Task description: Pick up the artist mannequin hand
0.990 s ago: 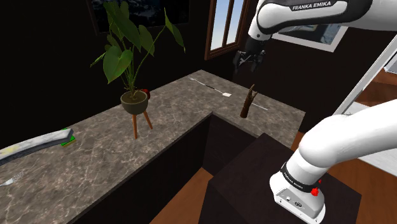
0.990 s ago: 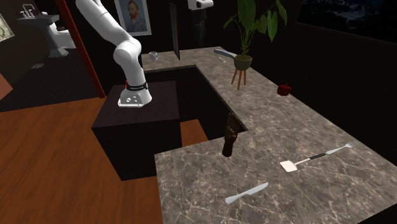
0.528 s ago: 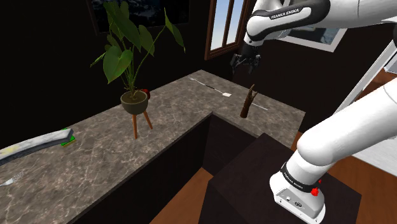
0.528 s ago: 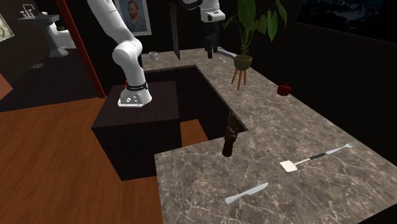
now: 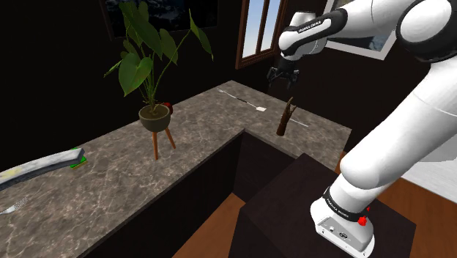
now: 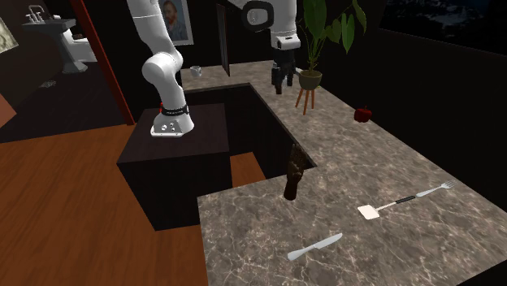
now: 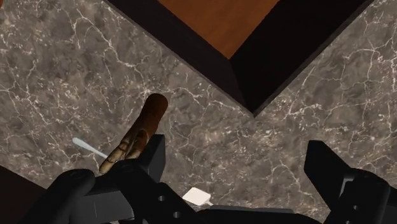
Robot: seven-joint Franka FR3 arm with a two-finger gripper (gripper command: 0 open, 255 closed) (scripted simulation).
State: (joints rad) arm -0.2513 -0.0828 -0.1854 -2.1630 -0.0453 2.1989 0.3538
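1. Bench of dark veined stone is laid out in a U around a recess. A wooden floor is seen inside the recess.
2. The white arm is raised from its base and arched over the bench's inner corner.
3. The stand, a dark box, is set in the recess, close against the bench.
4. A leafy plant in a pot on three wooden legs is placed on the bench's long run, well apart from the inner corner.
5. The mannequin hand is dark brown. It is stood upright on the bench at the edge by the inner corner, its fingers pointing up. In the second exterior view the same mannequin hand is seen at the edge above the recess.
6. The pincer is held in the air above the mannequin hand and clear of it. In the wrist view the pincer is spread wide with nothing gripped. The mannequin hand is seen past the outer side of one finger, not in the gap.
7. A spatula with a white blade is laid on the short run of the bench, beyond the mannequin hand.
8. A knife is laid near the spatula.
9. A red apple is set between the plant and the spatula.
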